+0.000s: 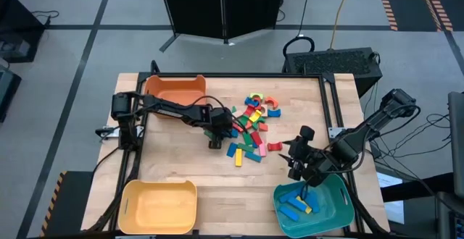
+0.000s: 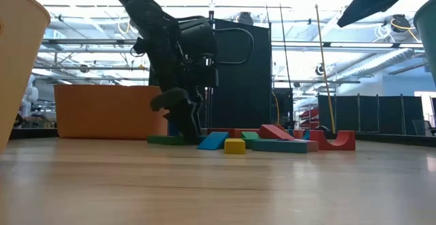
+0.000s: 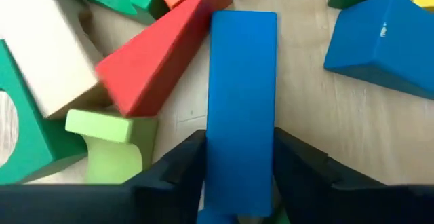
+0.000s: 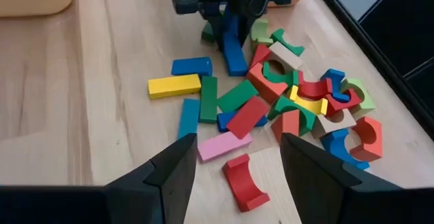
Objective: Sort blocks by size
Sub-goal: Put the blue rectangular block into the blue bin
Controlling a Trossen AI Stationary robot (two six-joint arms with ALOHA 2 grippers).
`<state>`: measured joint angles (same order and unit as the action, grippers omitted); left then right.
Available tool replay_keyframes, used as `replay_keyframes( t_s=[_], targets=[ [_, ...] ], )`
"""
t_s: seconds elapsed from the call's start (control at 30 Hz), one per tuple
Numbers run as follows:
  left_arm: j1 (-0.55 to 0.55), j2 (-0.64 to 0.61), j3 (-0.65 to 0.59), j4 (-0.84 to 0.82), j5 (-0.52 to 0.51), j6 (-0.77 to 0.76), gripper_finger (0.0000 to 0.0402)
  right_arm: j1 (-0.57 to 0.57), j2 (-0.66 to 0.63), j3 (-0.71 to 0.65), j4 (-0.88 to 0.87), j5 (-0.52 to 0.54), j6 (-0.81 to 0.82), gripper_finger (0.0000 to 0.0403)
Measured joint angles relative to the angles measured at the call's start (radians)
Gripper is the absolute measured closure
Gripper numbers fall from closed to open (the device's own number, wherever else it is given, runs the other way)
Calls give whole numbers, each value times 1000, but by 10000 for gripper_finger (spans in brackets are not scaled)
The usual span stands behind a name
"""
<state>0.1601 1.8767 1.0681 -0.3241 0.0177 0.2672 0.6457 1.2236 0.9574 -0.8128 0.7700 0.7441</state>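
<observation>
Left claw (image 1: 215, 139) seen in high view lowered at left edge of block pile (image 1: 254, 127) on wooden surface (image 1: 181, 163); right claw (image 1: 296, 161) held near teal bin (image 1: 341, 204), blue bars inside.
Low view: left claw down beside pile.
Left wrist view: fingers (image 3: 178, 170) set against both sides of long blue bar (image 3: 241, 102).
Right wrist view: right claw part open, empty, above scattered blocks.

A light wooden table (image 1: 181, 170) with a dark frame carries three bins: an orange bin (image 1: 174, 88) at the far left, a yellow bin (image 1: 159, 208) at the near left, and a teal bin (image 1: 322, 208) at the near right. The blocks (image 1: 254, 127) lie scattered at the table's middle, toward its far side.
</observation>
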Motion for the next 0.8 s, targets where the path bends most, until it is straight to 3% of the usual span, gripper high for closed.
replay_keyframes(
  t_s=[0.17,0.57,0.8],
  targets=[
    [0,-2,18,-10,-10,-21,279,-14,3,-87,118,72,3,204],
    [-5,-42,33,2,-18,-49,278,-103,3,-233,373,94,-9,204],
    [-47,-117,33,47,-21,-25,278,-124,3,-233,470,94,-232,204]
  ],
)
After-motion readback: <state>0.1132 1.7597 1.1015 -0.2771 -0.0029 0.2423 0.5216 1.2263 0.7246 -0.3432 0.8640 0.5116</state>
